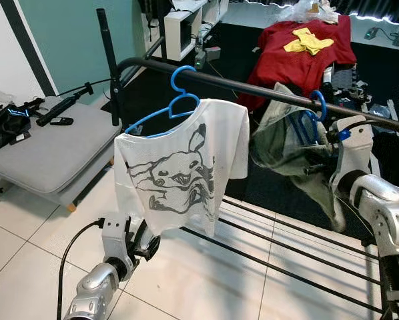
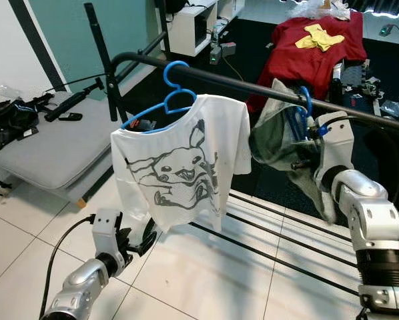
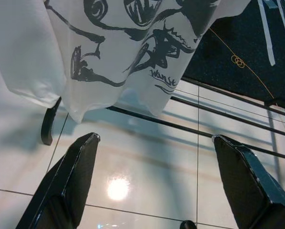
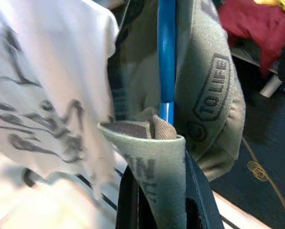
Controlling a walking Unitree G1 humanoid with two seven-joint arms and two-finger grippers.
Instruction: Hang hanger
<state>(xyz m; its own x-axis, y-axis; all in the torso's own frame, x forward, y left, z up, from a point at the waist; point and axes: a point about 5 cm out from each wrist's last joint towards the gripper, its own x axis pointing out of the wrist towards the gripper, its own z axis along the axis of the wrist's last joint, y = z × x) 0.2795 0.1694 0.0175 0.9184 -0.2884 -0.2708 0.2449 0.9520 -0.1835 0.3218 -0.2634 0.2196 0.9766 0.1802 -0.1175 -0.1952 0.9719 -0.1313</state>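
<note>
The blue plastic hanger point(image 1: 311, 113) carrying an olive-green shirt point(image 1: 289, 143) has its hook over the black rail point(image 1: 253, 87) of the clothes rack, toward the robot's right. The shirt droops in loose folds, and in the right wrist view printed lettering shows on its cloth beside the hanger's blue shaft. The right gripper point(image 4: 154, 157) is up at the garment, its fingers closed together with a fold of the green cloth draped over them. Further left on the same rail hangs a second blue hanger point(image 1: 169, 107) with a white T-shirt point(image 1: 176, 167) bearing a grey cartoon print. The left gripper point(image 3: 157, 176) sits low beneath that T-shirt's hem, fingers spread wide and empty above the white tiled floor point(image 1: 206, 280). Behind the rack a red shirt point(image 1: 299, 50) lies spread out.
</note>
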